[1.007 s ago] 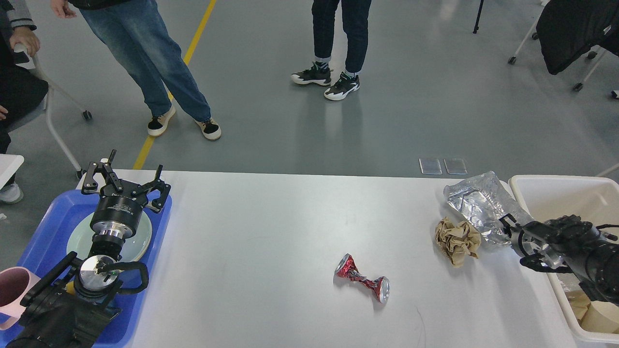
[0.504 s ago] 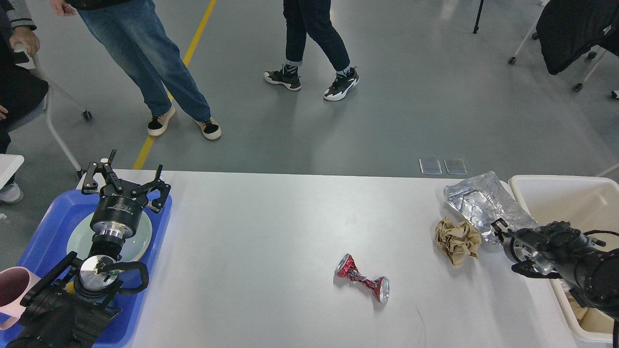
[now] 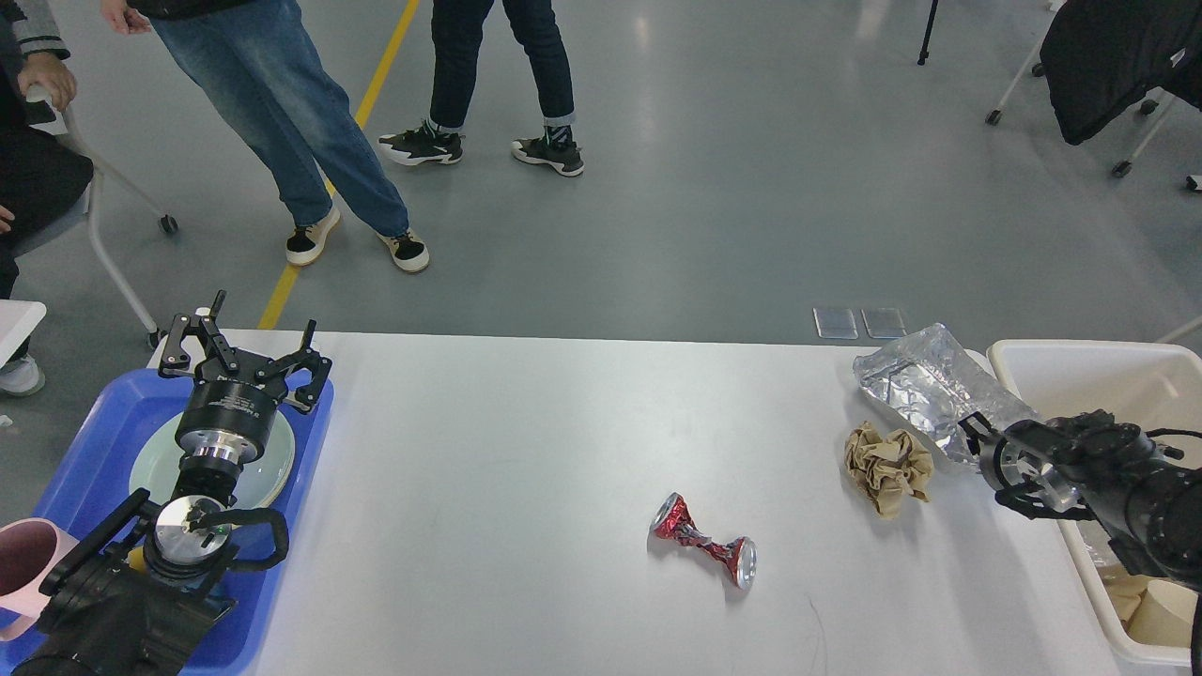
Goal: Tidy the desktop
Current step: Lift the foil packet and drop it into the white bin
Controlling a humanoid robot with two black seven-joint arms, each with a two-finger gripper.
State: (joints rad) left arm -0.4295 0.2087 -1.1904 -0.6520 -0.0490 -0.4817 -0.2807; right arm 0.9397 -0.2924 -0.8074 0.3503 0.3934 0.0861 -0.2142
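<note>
The white desktop (image 3: 516, 441) holds a crushed red can (image 3: 704, 543) near the front middle, a crumpled brown paper ball (image 3: 887, 465) at the right and a crinkled silver foil bag (image 3: 916, 385) behind it. My right gripper (image 3: 969, 430) comes in from the right, its dark fingers closed on the foil bag's right end, which is raised slightly off the desktop. My left gripper (image 3: 242, 349) is open and empty, held above the pale plate (image 3: 277, 465) in the blue tray (image 3: 89, 427) at the left.
A cream-white bin (image 3: 1089, 376) with paper scraps in it stands at the right edge, under my right arm. A pink mug (image 3: 23, 559) sits at the tray's front left. People stand on the grey floor beyond the far edge.
My right gripper has shifted back a little, and the foil bag moved with it, back and to the left. A person behind the table walked left. The left arm is still.
</note>
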